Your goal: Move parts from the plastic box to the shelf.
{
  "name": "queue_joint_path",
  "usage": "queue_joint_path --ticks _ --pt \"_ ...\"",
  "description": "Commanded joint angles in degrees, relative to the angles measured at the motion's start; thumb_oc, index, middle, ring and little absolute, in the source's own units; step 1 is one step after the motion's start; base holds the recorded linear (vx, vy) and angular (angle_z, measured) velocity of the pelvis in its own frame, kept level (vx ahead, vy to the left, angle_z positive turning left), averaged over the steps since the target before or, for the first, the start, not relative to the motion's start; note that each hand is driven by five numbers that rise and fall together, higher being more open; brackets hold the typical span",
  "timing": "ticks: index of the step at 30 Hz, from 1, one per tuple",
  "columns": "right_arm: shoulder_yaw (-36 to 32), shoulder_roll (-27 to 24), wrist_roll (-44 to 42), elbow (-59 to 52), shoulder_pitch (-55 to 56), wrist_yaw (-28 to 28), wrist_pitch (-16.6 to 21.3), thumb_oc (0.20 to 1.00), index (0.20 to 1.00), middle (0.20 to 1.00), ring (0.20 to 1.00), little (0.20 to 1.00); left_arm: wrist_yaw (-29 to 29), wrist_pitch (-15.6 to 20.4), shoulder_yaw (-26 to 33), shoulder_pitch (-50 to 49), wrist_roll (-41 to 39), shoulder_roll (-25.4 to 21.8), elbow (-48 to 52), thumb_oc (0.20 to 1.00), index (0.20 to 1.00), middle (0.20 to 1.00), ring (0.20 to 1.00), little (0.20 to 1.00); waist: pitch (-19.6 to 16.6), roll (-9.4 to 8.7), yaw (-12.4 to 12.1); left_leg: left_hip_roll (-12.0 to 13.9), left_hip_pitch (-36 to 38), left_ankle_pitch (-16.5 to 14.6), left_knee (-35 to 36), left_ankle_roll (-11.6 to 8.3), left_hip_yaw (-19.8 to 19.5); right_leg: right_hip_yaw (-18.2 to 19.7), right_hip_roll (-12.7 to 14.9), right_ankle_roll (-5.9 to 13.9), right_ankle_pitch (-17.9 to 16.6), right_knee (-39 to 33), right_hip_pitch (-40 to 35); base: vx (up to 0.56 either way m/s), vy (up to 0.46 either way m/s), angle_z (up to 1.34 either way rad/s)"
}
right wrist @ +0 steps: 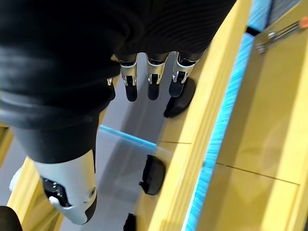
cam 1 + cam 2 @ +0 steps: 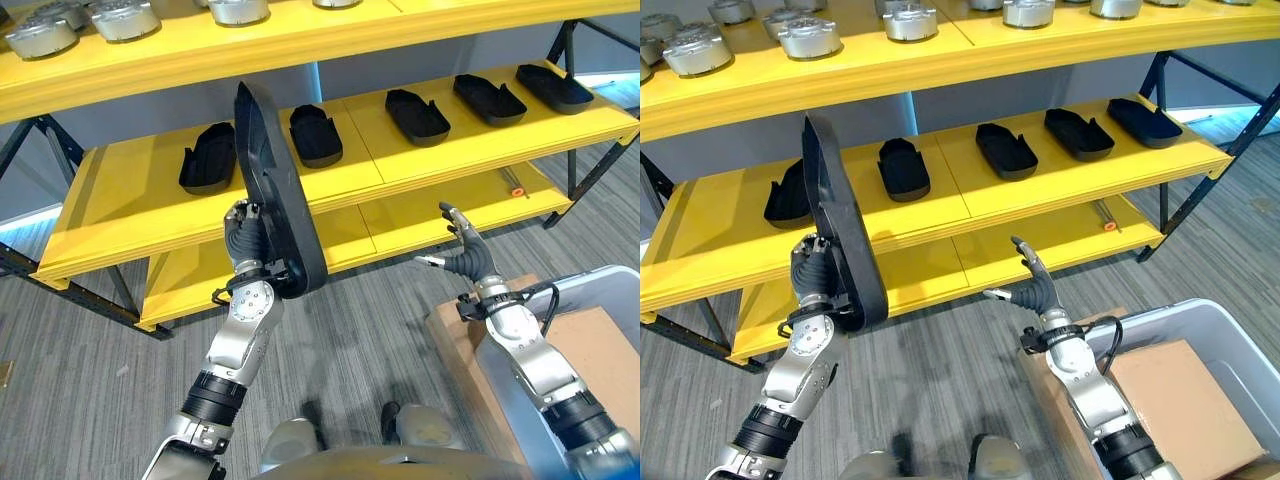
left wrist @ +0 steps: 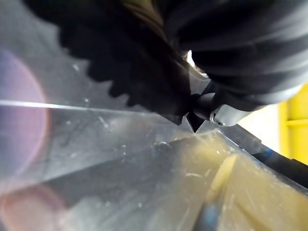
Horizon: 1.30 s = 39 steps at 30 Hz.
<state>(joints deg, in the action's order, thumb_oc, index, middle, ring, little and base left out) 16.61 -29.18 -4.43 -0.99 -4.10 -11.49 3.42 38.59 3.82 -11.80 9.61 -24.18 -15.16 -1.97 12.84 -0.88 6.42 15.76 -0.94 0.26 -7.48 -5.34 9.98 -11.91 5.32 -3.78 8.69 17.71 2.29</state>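
Currently the left hand [image 2: 250,262] grips a black part [image 2: 272,190] upright before the yellow shelf [image 2: 400,160], partly covering one of five black parts [image 2: 417,116] lying there, while the right hand [image 2: 462,252], fingers straight, hovers beside the plastic box [image 2: 1230,340].

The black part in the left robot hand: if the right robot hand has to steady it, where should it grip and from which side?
Probably the upper half of the black part, from its right side. It stands nearly upright, the left robot hand clasps its lower end, and its free top edge is thin enough to pinch. The right robot hand hangs open to that side.
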Motion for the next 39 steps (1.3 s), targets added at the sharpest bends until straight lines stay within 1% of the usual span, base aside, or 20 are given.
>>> queue_joint_path --ticks 1,2,3,5,6,7,9,13,15,19,24,26,28,31,32,33,35,36,37,39 --pt "-1.1 -1.7 -2.5 -3.4 -0.7 1.3 2.8 1.000 1.000 1.000 1.000 1.000 -0.9 6.2 2.9 -0.8 -1.3 -1.6 3.3 0.200 0.200 0.200 0.200 0.200 -1.7 0.35 0.9 5.4 3.9 13.4 9.9 -1.02 1.3 2.0 -0.1 4.98 -0.2 -2.9 -1.4 -0.01 0.345 0.12" --pt "-1.7 -2.4 -2.8 -3.4 -0.3 1.9 3.1 1.000 1.000 1.000 1.000 1.000 -0.9 6.0 3.0 -0.5 -1.7 -1.7 2.8 0.200 0.200 0.200 0.200 0.200 -1.5 0.65 1.5 7.0 3.6 14.8 11.5 -1.51 2.6 1.2 1.0 5.00 0.6 -1.8 -1.3 0.01 0.380 0.27" --pt "-1.9 -2.8 -2.9 -3.2 -0.3 2.0 3.3 1.000 1.000 1.000 1.000 1.000 -1.0 5.9 2.9 -0.1 -1.9 -1.7 2.1 0.200 0.200 0.200 0.200 0.200 -1.4 0.89 1.9 7.4 3.3 15.1 11.7 -1.71 3.3 1.0 1.5 5.02 0.9 -1.2 -1.4 0.03 0.366 0.45" --pt "-1.9 -3.3 -3.3 -2.9 -0.6 2.5 3.2 1.000 1.000 1.000 1.000 1.000 -1.0 5.9 2.6 0.4 -2.1 -1.5 1.0 0.200 0.200 0.200 0.200 0.200 -1.2 1.28 2.2 7.5 3.3 14.6 11.9 -1.79 3.4 1.3 2.2 5.28 1.5 -0.2 -1.3 0.03 0.294 0.44" --pt "-1.8 -3.5 -3.5 -2.8 -0.9 3.1 3.0 1.000 1.000 1.000 1.000 1.000 -0.6 5.6 2.4 0.6 -2.4 -1.5 0.5 0.200 0.200 0.200 0.200 0.200 -1.1 1.65 2.2 7.1 3.3 14.8 11.7 -1.89 2.1 2.1 2.5 5.38 1.8 0.7 -1.0 0.06 0.461 0.04" --pt "-1.1 -3.6 -3.2 -2.5 -1.6 3.4 2.9 1.000 1.000 1.000 1.000 1.000 -0.6 4.8 2.7 0.7 -2.2 -1.4 0.2 0.200 0.200 0.200 0.200 0.200 -0.7 2.35 1.8 5.8 3.7 13.6 10.9 -1.66 -0.2 3.6 2.8 5.60 2.0 1.5 -0.7 0.06 0.472 -0.23" --pt "-1.0 -3.6 -3.1 -2.3 -1.7 3.4 2.7 1.000 1.000 1.000 1.000 1.000 -0.9 3.9 2.8 0.6 -2.5 -1.5 0.4 0.200 0.200 0.200 0.200 0.200 -0.5 2.78 1.6 4.7 3.9 12.7 9.9 -1.73 -0.8 4.0 3.1 5.75 1.9 1.5 -0.8 0.07 0.419 -0.54" --pt "-1.8 -3.1 -2.6 -2.5 -1.1 3.4 1.7 1.000 1.000 1.000 1.000 1.000 -2.0 1.5 2.1 0.6 -0.9 -0.9 1.1 0.200 0.200 0.200 0.200 0.200 -0.4 3.52 0.9 -0.3 4.1 6.2 7.2 -1.32 -1.9 4.1 5.3 7.76 -0.9 -1.8 -1.7 0.06 0.367 0.04" --pt "-2.1 -2.8 -2.6 -2.5 -0.8 3.2 1.4 1.000 1.000 1.000 1.000 1.000 -2.1 1.1 1.9 0.8 -0.4 -0.8 0.9 0.200 0.200 0.200 0.200 0.200 -0.3 3.47 0.6 -1.5 4.3 4.9 6.8 -1.10 -1.9 4.1 6.0 8.73 -2.0 -3.1 -2.0 0.06 0.208 0.04" --pt "-2.4 -1.4 -2.3 -3.7 -0.5 2.2 0.9 1.000 1.000 1.000 1.000 1.000 -2.1 -0.8 1.4 2.1 1.6 -1.6 1.5 0.200 0.200 0.200 0.200 0.200 0.0 2.22 -0.5 -4.1 4.0 1.8 4.5 0.28 -1.7 3.9 8.1 11.40 -5.7 -7.2 -2.6 0.05 0.147 0.04" --pt "-2.4 -0.2 -2.0 -4.1 -1.1 1.4 1.2 1.000 1.000 1.000 1.000 1.000 -1.8 -1.5 1.1 3.4 3.9 -2.0 1.7 0.200 0.200 0.200 0.200 0.200 0.6 0.56 -1.5 -5.3 3.0 -0.9 0.9 1.49 0.0 4.3 9.7 13.35 -9.1 -11.1 -3.1 0.01 0.098 -0.10" --pt "-2.1 0.4 -1.9 -3.8 -2.2 0.5 2.6 1.000 1.000 1.000 1.000 1.000 -2.4 -1.5 0.7 5.4 4.8 -2.1 -0.6 0.200 0.200 0.200 0.200 0.200 1.3 -1.20 -2.5 -6.7 0.9 -5.0 -5.5 2.95 1.4 4.6 11.9 14.50 -10.9 -11.7 -3.0 0.02 0.180 -0.07" --pt "-2.2 0.7 -1.8 -3.9 -2.5 0.2 2.8 1.000 1.000 1.000 1.000 1.000 -2.9 -1.4 0.4 6.2 5.5 -1.7 -1.7 0.200 0.200 0.200 0.200 0.200 1.6 -1.85 -3.0 -7.2 -0.1 -6.7 -8.3 3.70 1.6 4.2 12.8 14.43 -11.8 -11.6 -3.1 0.02 0.129 -0.06" --pt "-2.3 1.4 -1.7 -3.6 -3.1 0.3 3.1 1.000 1.000 1.000 1.000 1.000 -3.2 -1.4 0.3 7.6 5.7 -1.0 -3.3 0.200 0.200 0.200 0.200 0.200 2.1 -2.38 -3.9 -8.4 -0.2 -9.5 -11.4 5.33 3.4 1.5 14.3 14.29 -12.8 -10.6 -4.0 0.04 0.282 -0.31" --pt "-2.3 2.1 -1.0 -3.3 -3.3 0.9 3.0 1.000 1.000 1.000 1.000 1.000 -3.3 -1.6 1.1 7.7 4.2 -0.8 -3.3 0.200 0.200 0.200 0.200 0.200 2.1 -2.28 -4.5 -9.2 0.6 -10.1 -11.3 6.12 4.9 -1.2 15.1 14.04 -13.5 -10.3 -4.3 0.04 0.362 -0.68" --pt "-2.3 2.2 -0.7 -3.2 -3.3 1.0 3.0 1.000 1.000 1.000 1.000 1.000 -3.1 -1.6 1.4 7.7 4.3 -0.8 -3.1 0.200 0.200 0.200 0.200 0.200 2.1 -2.22 -4.7 -9.4 1.0 -10.2 -11.1 6.28 5.4 -2.2 15.2 13.97 -13.7 -10.2 -4.5 0.10 0.395 -1.09" --pt "-1.2 3.4 0.5 -1.8 -4.3 2.3 3.1 1.000 1.000 1.000 1.000 1.000 -2.0 -1.7 3.1 6.9 3.8 -0.9 -2.1 0.200 0.200 0.200 0.200 0.200 2.2 -1.40 -6.1 -10.1 4.3 -11.8 -9.4 6.90 8.3 -8.5 16.3 14.51 -15.2 -6.3 -4.0 0.11 0.306 -0.93" --pt "-1.1 3.5 0.7 -1.6 -4.3 2.5 3.2 1.000 1.000 1.000 1.000 1.000 -1.9 -1.8 3.2 6.9 3.9 -1.0 -1.9 0.200 0.200 0.200 0.200 0.200 2.2 -1.37 -6.2 -10.2 4.7 -11.8 -9.1 7.03 8.7 -8.8 16.4 14.59 -15.3 -5.8 -3.7 0.10 0.248 -1.09" --pt "-0.6 3.5 1.0 -1.4 -4.4 3.1 3.0 1.000 1.000 1.000 1.000 1.000 -1.2 -2.0 3.5 6.9 3.6 -1.1 -1.7 0.200 0.200 0.200 0.200 0.200 2.2 -1.30 -5.4 -11.5 6.5 -12.1 -7.5 7.84 9.5 -8.1 14.5 14.46 -14.8 -4.5 -1.9 0.16 0.173 -1.23" --pt "-0.6 2.6 0.5 -1.8 -3.9 3.6 2.3 1.000 1.000 1.000 1.000 1.000 -0.5 -2.0 3.2 7.2 3.9 -0.8 -2.0 0.200 0.200 0.200 0.200 0.200 2.3 -1.73 -3.1 -13.8 8.5 -12.8 -6.2 8.61 8.2 -4.5 9.1 14.51 -13.5 -6.4 1.1 0.26 0.107 -0.53"
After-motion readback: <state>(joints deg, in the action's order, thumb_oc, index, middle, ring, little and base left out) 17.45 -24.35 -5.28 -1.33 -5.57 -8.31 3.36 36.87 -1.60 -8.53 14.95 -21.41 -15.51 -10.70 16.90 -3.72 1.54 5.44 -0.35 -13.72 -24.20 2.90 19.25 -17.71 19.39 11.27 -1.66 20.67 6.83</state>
